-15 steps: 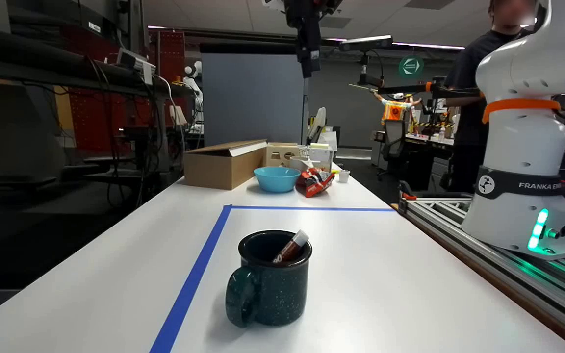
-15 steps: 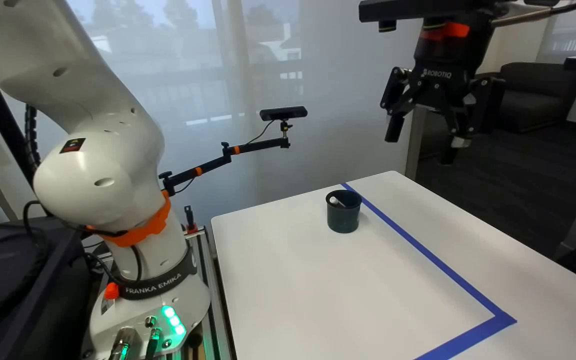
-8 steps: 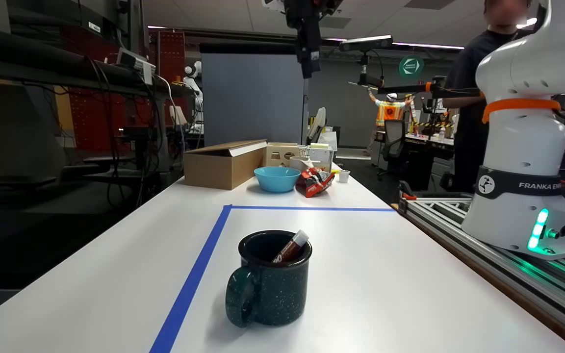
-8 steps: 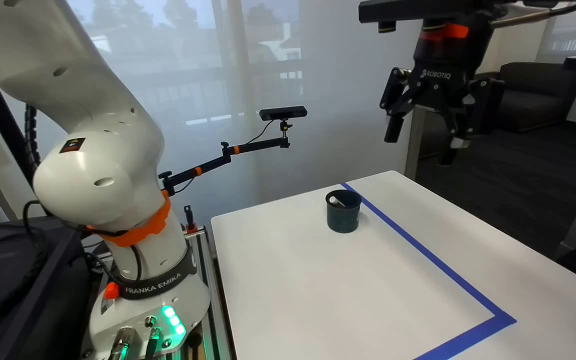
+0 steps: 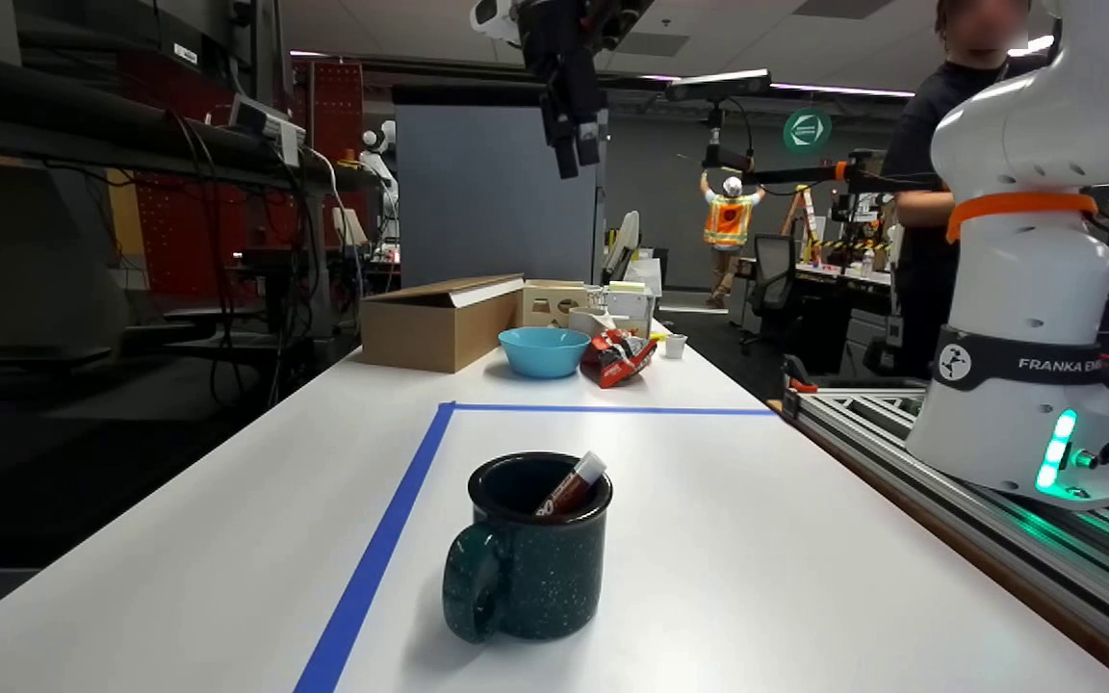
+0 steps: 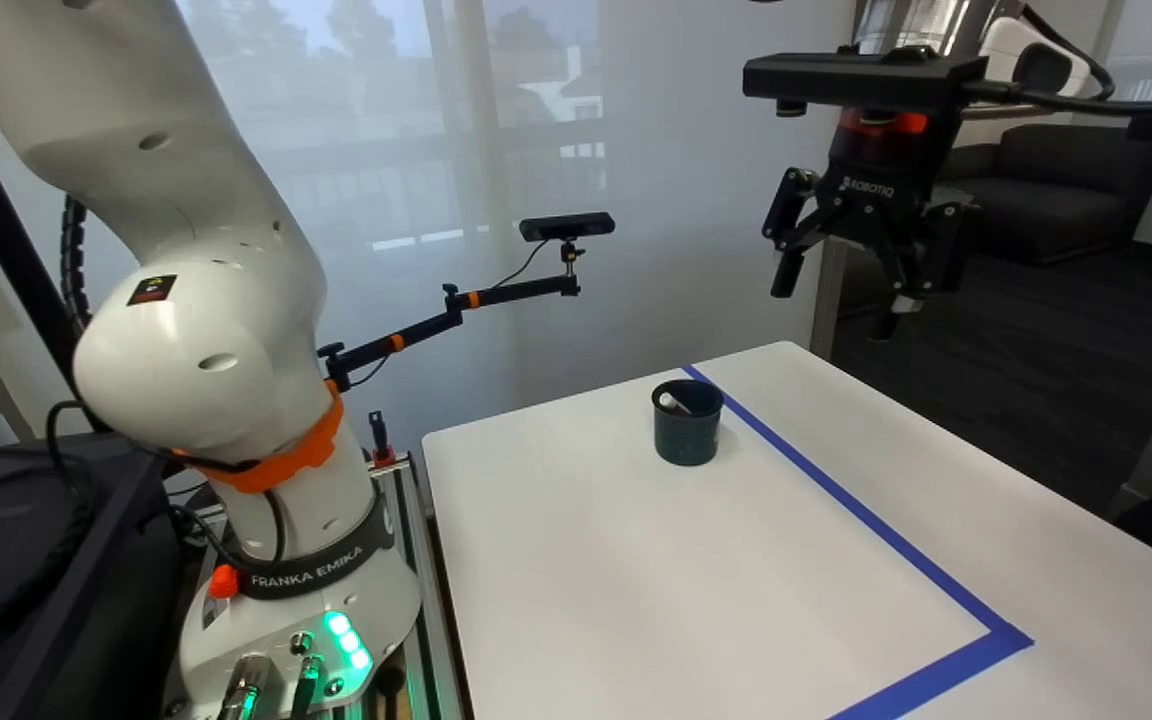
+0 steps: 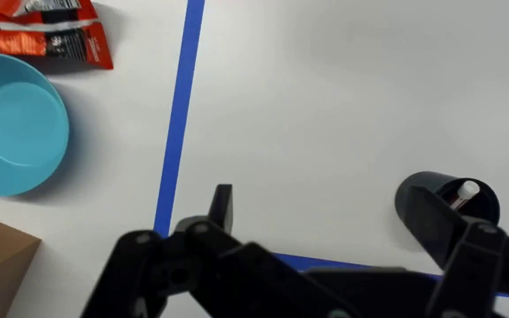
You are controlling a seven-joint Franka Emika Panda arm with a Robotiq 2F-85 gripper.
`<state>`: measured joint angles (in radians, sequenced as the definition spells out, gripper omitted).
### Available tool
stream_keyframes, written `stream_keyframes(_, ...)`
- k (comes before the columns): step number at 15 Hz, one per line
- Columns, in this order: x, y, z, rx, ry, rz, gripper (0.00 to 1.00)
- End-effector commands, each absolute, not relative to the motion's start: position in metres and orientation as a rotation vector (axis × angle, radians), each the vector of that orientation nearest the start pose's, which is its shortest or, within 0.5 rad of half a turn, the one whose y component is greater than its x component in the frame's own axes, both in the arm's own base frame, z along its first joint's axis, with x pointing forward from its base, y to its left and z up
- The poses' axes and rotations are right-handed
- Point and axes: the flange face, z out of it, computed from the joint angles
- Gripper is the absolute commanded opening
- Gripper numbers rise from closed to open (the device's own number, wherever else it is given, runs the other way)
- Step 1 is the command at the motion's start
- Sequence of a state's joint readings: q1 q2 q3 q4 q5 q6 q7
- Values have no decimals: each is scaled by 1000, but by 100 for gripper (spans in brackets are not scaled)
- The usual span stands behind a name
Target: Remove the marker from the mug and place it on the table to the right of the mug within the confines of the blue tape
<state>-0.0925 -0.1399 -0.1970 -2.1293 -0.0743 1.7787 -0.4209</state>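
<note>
A dark green speckled mug stands upright on the white table, inside the blue tape. A brown marker with a white cap leans in it, cap end at the rim. The mug and the marker's cap also show in an exterior view. My gripper is open and empty, high above the table and apart from the mug. In the wrist view my gripper has its fingers wide apart; the right finger covers part of the mug, and the marker shows beyond it.
Beyond the tape line stand a blue bowl, a red bag, a cardboard box and a small white cup. A camera on a jointed arm reaches over the table side. A person stands behind the robot base.
In the last half second my gripper has come down a little and tilted, shifting left in an exterior view. It stays open. The mug and marker have not moved.
</note>
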Motion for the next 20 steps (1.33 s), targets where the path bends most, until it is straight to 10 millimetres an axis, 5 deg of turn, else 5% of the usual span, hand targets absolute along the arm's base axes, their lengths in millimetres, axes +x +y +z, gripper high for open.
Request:
stream_keyframes(1, 507, -115, 442, -3047, -333, 315, 100)
stream_keyframes(6, 546, -44, 423, -3028, -361, 334, 100)
stream_keyframes(13, 570, 60, 390, -3073, -266, 393, 100)
stream_keyframes(17, 570, 96, 365, -3098, -215, 454, 100)
stream_keyframes(20, 567, 106, 344, -3111, -197, 511, 100)
